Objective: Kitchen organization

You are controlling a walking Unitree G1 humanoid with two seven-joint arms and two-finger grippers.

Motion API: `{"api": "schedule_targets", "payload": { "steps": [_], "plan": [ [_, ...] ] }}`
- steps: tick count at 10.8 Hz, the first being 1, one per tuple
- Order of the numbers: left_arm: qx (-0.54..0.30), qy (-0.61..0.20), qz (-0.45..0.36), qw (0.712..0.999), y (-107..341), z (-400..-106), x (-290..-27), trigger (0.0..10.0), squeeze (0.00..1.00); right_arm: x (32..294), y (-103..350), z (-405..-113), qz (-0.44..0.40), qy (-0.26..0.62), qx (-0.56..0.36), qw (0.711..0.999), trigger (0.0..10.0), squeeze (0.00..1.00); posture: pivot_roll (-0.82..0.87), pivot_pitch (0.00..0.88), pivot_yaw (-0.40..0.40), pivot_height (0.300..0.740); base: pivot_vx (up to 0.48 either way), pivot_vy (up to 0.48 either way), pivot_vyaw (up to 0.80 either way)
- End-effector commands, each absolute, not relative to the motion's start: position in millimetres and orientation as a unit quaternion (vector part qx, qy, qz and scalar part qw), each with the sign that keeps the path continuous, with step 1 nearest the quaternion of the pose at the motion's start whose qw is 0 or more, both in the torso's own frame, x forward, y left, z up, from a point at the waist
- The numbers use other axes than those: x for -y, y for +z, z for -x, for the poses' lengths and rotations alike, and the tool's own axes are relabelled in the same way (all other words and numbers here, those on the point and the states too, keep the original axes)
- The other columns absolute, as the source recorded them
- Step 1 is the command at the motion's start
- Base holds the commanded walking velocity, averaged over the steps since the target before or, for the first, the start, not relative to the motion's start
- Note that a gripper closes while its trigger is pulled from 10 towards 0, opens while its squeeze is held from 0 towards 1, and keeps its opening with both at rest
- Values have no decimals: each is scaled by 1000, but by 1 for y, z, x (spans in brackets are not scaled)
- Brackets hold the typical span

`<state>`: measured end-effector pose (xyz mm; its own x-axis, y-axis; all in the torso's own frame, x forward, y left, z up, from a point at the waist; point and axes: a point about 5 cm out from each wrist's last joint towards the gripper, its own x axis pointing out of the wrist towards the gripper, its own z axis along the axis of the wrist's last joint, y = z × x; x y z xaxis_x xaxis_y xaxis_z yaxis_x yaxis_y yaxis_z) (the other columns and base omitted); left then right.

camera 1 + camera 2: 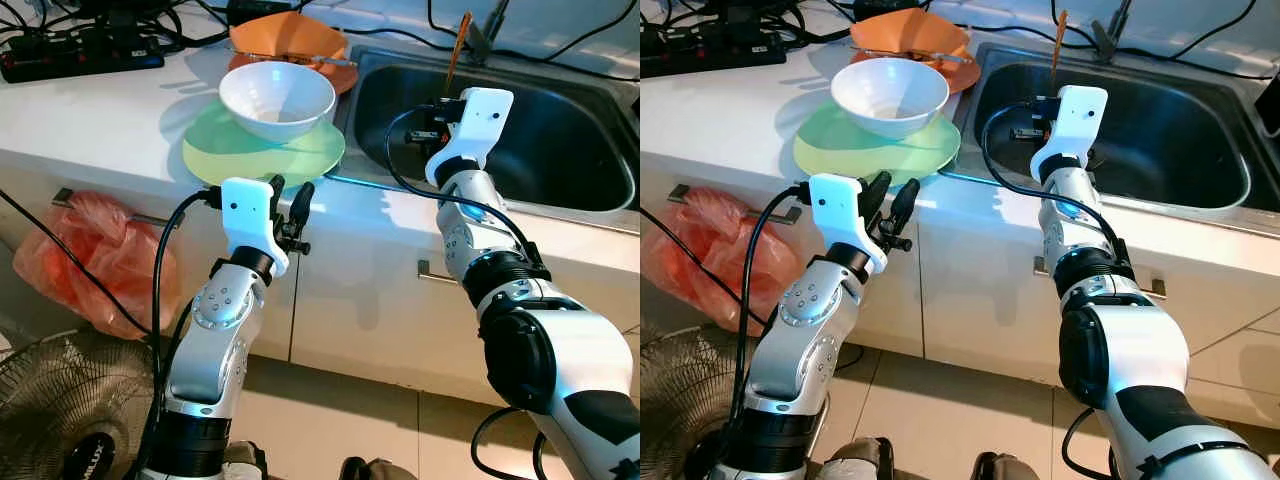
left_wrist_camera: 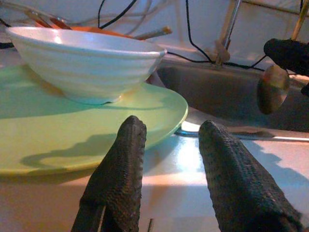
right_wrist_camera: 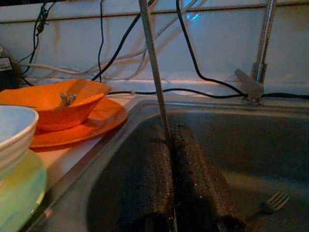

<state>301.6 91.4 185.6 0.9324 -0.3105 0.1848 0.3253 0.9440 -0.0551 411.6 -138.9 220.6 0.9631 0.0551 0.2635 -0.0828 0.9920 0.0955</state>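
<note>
Leftmost, a crumpled orange plastic bag (image 1: 95, 260) hangs against the cabinet under the white countertop (image 1: 110, 125). Next, the left gripper (image 1: 289, 205) hovers at the near counter edge, fingers (image 2: 118, 176) spread apart and empty, just short of the pale green round plate (image 1: 250, 155). A white ribbed ceramic bowl (image 1: 277, 98) sits on that plate. Farther back, an orange bowl (image 3: 58, 104) rests on an orange plate (image 3: 96, 121). Rightward, the right gripper (image 3: 174, 145) hangs over the stainless steel sink (image 1: 560, 150), clenched on a long thin metal handle (image 3: 154, 72). A metal fork (image 3: 270, 203) lies in the basin.
</note>
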Motion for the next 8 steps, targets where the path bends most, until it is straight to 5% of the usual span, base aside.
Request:
{"api": "schedule_targets", "payload": {
  "steps": [1,4,8],
  "plan": [
    [89,-164,43,982,188,-300,-89,10000,0,145,228,-412,-62,23,146,987,10000,0,233,175,-71,740,0,0,0],
    [96,-163,47,981,192,-303,-88,10000,0,145,230,-413,-71,24,145,987,10000,0,229,161,-76,740,263,0,-508],
    [101,-165,48,980,194,-305,-87,10000,0,142,231,-413,-69,29,147,986,10000,0,225,153,-78,740,263,0,0]
  ]
}}
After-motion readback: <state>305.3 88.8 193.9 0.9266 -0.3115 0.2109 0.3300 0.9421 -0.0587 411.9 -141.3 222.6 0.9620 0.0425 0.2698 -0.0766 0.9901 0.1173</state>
